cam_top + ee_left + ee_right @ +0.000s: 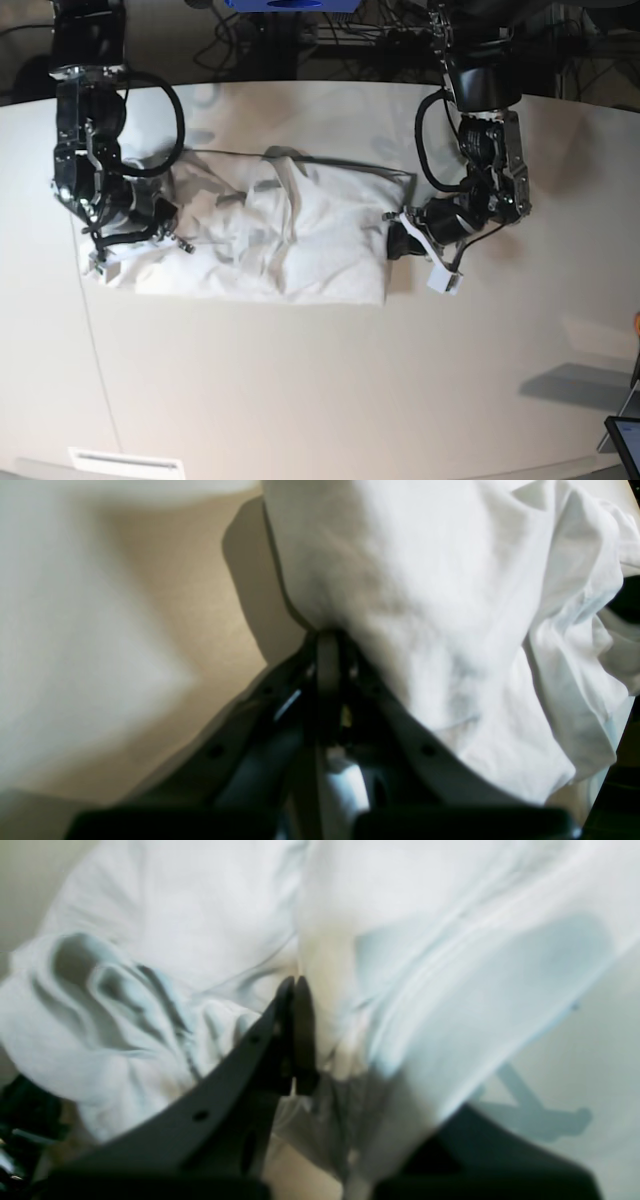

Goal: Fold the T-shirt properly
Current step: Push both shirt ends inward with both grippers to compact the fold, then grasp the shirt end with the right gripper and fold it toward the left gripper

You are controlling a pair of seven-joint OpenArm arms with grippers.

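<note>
The white T-shirt [300,240] lies crumpled across the middle of the off-white table [300,390], bunched toward the left. At its right edge, my left gripper [393,240] is held above the table. In the left wrist view its jaws [327,635] are shut, pinching the edge of the T-shirt [400,580]. My right gripper [172,237] is at the shirt's wrinkled left end. The right wrist view shows its fingers [295,982] pressed together with folds of the T-shirt [200,915] caught at the tips.
Cables and a blue object [290,4] sit beyond the table's far edge. A dark tablet corner [625,440] shows at the lower right. A white label [125,463] lies near the front edge. Bare tabletop [75,630] stretches beside the left gripper.
</note>
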